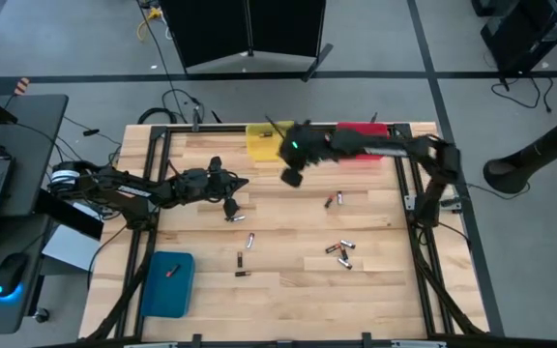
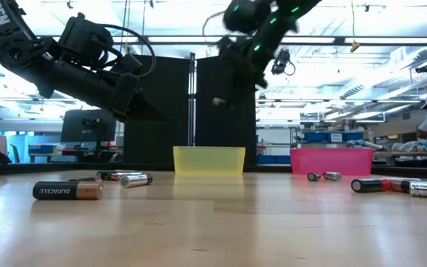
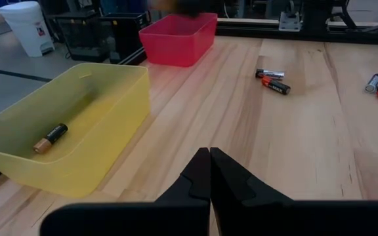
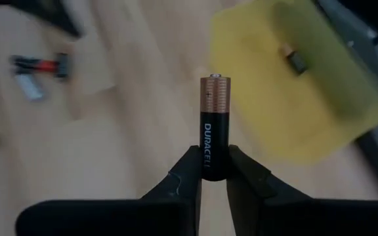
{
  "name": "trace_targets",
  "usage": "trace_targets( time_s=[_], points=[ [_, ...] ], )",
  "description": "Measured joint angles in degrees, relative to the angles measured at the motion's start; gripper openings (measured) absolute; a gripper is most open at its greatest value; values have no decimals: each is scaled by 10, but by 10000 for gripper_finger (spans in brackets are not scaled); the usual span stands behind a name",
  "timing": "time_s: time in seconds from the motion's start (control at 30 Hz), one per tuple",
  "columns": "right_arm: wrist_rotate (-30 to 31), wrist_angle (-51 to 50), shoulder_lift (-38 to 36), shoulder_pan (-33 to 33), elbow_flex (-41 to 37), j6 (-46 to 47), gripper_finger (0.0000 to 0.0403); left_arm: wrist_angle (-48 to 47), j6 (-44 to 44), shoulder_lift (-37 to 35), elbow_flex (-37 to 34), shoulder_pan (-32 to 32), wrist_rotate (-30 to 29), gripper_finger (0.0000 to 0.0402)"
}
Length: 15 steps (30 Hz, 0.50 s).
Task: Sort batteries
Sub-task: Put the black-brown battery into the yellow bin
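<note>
Yellow bin (image 3: 77,124) holds one battery (image 3: 50,137); right gripper (image 4: 213,172) clamps a Duracell cell (image 4: 215,124); left gripper (image 3: 210,174) closed, empty.

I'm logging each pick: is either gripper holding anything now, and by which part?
The right gripper holds a black-and-copper battery by its black end, copper end pointing out. The left gripper is shut on nothing.

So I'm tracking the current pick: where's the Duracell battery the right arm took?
The Duracell battery stands clamped in the right end effector, raised above the table near the yellow bin.
</note>
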Motion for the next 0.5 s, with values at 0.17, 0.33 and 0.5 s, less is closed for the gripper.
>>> trace_targets(
  time_s=[0.17, 0.33, 0.5],
  points=[
    [-37, -59, 106, -73, 136, -80, 56, 0, 0, 0, 0, 0, 0, 6],
    [-47, -133, 188, -123, 217, -102, 56, -1, 0, 0, 0, 0, 1, 6],
    [-53, -173, 228, -146, 224, -101, 56, -2, 1, 0, 0, 0, 1, 6]
  ],
)
